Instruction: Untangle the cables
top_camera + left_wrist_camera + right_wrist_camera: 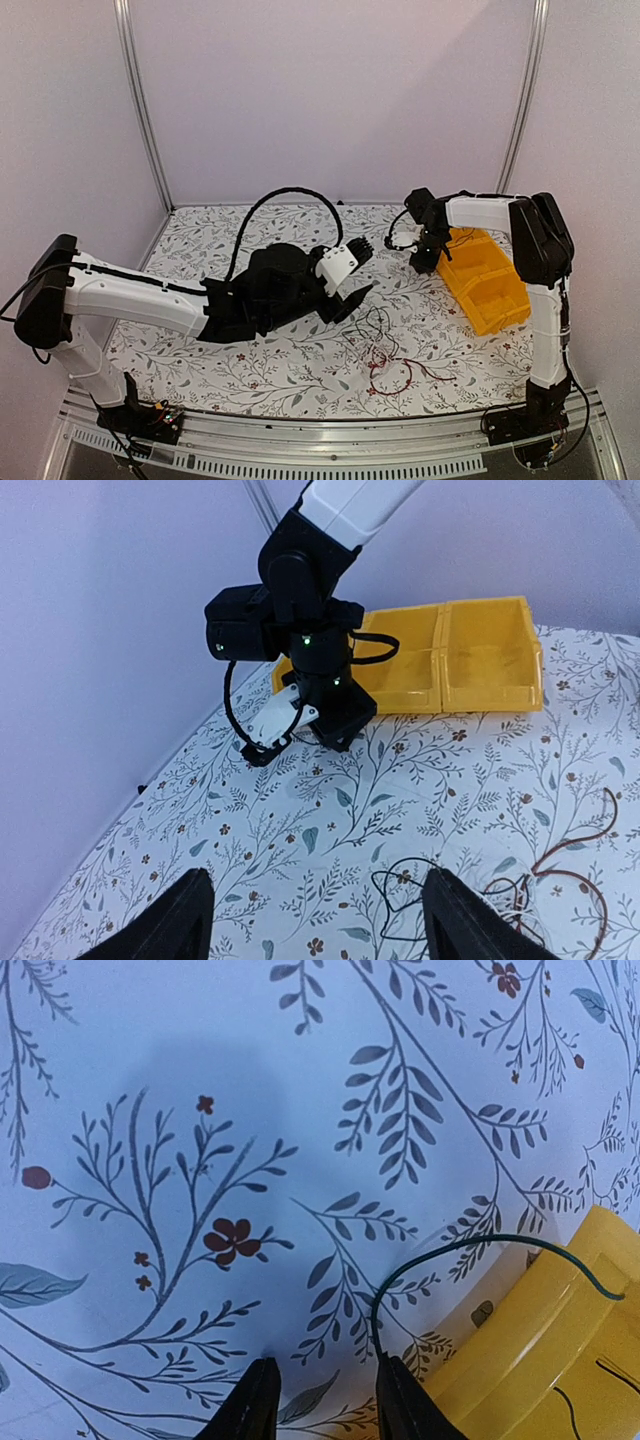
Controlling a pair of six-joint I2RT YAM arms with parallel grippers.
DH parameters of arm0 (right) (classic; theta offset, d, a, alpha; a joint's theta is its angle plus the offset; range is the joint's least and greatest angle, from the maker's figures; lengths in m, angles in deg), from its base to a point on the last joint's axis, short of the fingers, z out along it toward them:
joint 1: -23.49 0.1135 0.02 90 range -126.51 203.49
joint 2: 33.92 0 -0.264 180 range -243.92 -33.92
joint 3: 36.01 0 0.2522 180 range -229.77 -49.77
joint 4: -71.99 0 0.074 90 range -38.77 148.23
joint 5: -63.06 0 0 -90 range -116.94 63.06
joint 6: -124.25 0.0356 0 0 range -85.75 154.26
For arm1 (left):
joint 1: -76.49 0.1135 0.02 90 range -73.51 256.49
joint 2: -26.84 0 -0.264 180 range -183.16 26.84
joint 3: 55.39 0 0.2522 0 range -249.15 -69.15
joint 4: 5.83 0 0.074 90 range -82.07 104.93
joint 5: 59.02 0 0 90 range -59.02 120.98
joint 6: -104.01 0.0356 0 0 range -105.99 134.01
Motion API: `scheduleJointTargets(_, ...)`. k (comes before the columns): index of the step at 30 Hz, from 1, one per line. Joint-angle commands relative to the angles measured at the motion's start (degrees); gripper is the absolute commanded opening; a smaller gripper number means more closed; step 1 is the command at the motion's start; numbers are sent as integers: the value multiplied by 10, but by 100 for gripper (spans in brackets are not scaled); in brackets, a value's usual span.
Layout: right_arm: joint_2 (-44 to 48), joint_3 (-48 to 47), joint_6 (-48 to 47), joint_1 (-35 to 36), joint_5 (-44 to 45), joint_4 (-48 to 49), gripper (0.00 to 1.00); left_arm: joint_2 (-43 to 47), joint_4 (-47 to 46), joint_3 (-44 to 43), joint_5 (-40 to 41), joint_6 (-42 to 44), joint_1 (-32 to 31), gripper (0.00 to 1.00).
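Observation:
The cables (385,355) lie as a tangle of thin black, red and white wires on the floral table, front centre. My left gripper (350,297) hovers just left of and behind them, open and empty. In the left wrist view (320,920) a black wire loop (400,900) lies by the right finger (462,920), and red wires (565,875) lie further right. My right gripper (425,258) is low over the table beside the yellow bin (485,280), jaws a little apart (322,1400). One thin dark cable (450,1250) runs from its right fingertip (400,1395) over the bin rim (540,1350).
The yellow three-compartment bin (450,660) stands at the right back of the table, close to the right arm (300,610). The left arm's thick black hose (280,200) arches over the middle. Walls close the table at back and sides.

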Motion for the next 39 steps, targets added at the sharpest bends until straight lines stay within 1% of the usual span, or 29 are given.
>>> scheduleJointTargets(1, -15, -4, -26, 0, 32, 17, 38, 9, 0, -13, -8, -3, 2, 73)
scheduleJointTargets(7, -33, -13, -56, 2, 79, 20, 38, 8, 1, -13, -8, 0, -1, 73)
scheduleJointTargets(15, -22, -30, -87, 17, 96, 11, 36, 10, 2, -13, -8, 6, -5, 73)
scheduleJointTargets(21, -31, -33, -109, 24, 113, 6, 35, 12, 3, -13, -8, 11, -9, 73)
scheduleJointTargets(30, -61, -23, -171, 32, 201, 34, 35, 13, 3, -13, -8, 14, -13, 73)
scheduleJointTargets(31, -63, -23, -175, 32, 210, 39, 34, 13, 3, -13, -8, 15, -14, 73)
scheduleJointTargets(33, -68, -27, -186, 33, 218, 43, 28, 14, 3, -13, -8, 16, -15, 73)
scheduleJointTargets(38, -71, -33, -193, 35, 222, 50, 0, 13, 3, -12, -7, 19, -17, 72)
scheduleJointTargets(39, -67, -34, -192, 36, 214, 51, 0, 13, 3, -12, -7, 19, -17, 73)
